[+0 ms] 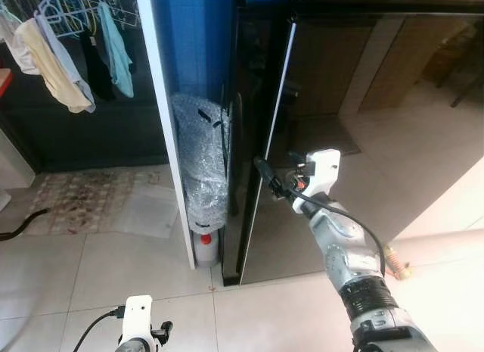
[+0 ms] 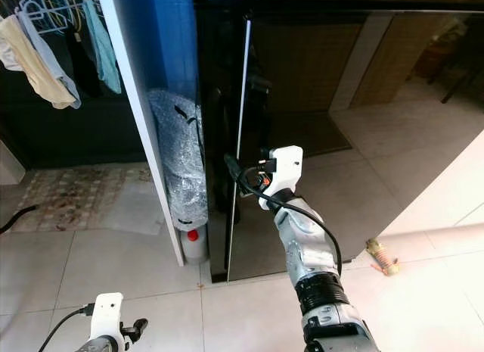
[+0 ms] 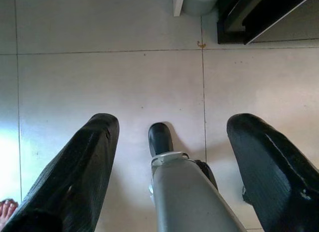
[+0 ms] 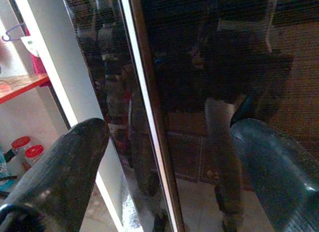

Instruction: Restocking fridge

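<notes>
While the fridge is shut, the whole job turns on one edge.

Key relation: the right gripper (image 1: pixel 265 172) is raised with its black fingers pointing at the fridge (image 1: pixel 355 125); the bright vertical edge strip (image 4: pixel 149 112) of the door lies straight ahead of the fingers, between them in the right wrist view.

Long axis: the strip runs upright, top to bottom of the door, so it crosses the line between the two fingers.

Touching or apart: I cannot tell whether the fingertips touch the door; from the head views they are right at the edge.

Right gripper state: fingers spread wide, holding nothing.

Left gripper (image 1: pixel 160 333): hangs low over the floor tiles (image 3: pixel 99 77), well away from the door, fingers spread wide, holding nothing.

Nearer arm: the right, by far.

Fridge position: directly in front of the right gripper, tall with dark glossy doors that mirror the room; its narrow dark side lies beyond the strip, on the far side from the right arm.

Step in hand, as I judge it: getting a hold on the door edge to swing it open; no stock is held yet.

Counts: two grippers; one fridge; one bubble-wrapped bundle (image 1: pixel 200 163) standing just beyond the fridge's side; one white bottle with a red cap (image 1: pixel 206 246) under that bundle; two red-lidded jars (image 4: pixel 27 148) on a shelf off to the side of the right gripper.
</notes>
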Controlling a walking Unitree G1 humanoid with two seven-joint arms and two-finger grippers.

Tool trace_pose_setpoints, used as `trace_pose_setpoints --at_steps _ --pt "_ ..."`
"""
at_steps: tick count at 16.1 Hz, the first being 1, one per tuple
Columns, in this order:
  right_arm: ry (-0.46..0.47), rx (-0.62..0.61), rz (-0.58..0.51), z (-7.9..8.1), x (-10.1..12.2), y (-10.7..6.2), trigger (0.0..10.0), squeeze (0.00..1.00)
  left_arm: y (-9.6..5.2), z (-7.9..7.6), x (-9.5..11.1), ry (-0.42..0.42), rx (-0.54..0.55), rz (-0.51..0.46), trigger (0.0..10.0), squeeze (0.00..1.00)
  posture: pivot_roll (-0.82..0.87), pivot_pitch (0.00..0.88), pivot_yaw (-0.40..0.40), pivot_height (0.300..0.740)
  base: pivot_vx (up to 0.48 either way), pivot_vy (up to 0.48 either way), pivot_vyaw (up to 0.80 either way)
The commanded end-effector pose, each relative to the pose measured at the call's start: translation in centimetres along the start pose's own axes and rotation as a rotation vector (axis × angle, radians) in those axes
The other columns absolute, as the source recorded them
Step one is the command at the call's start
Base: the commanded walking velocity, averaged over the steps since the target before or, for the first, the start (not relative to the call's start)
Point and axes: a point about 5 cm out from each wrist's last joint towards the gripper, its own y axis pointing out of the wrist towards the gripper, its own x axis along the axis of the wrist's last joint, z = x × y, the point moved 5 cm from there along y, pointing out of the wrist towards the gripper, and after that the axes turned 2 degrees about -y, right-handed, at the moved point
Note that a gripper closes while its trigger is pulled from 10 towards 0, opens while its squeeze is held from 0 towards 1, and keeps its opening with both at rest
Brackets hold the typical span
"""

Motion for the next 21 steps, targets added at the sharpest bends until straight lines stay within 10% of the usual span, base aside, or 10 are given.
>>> trace_pose_setpoints --at_steps 1,15,21 --pt "-0.040 0.030 -0.064 0.7 2.3 1.2 10.0 0.00 -0.1 0.0 -0.8 -0.013 0.006 0.024 10.0 0.00 -0.10 0.091 -0.062 0.722 0.000 0.000 0.00" --pt "-0.052 0.065 -0.084 2.2 4.3 4.5 10.0 0.00 -0.1 -0.1 -0.8 -0.023 0.011 0.021 10.0 0.00 -0.09 0.088 -0.071 0.722 0.000 0.000 0.00" --pt "-0.061 -0.156 -0.070 -3.3 1.3 -1.9 10.0 0.00 -0.2 -0.4 -1.0 -0.022 0.004 0.026 10.0 0.00 -0.11 0.080 -0.078 0.722 0.000 0.000 0.00"
